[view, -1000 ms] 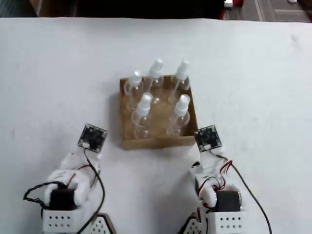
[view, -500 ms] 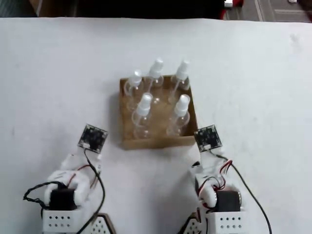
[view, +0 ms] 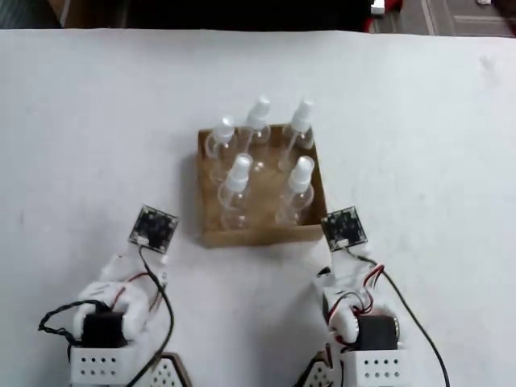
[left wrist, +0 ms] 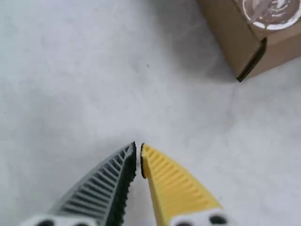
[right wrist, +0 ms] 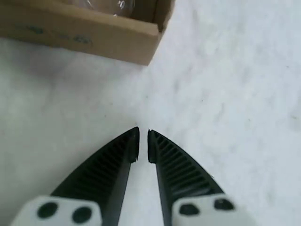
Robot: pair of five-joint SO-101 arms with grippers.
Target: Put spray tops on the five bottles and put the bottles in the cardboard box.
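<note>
Nothing moved. Five spray-topped bottles (view: 236, 197) upright in cardboard box (view: 258, 235); left tool (left wrist: 138, 147), right tool (right wrist: 143, 132) pinched closed, empty.

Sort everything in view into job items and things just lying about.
Job: five bottles with spray tops on, standing in the cardboard box; left gripper, right gripper, both shut, empty.
Lying about: the white table underneath.
</note>
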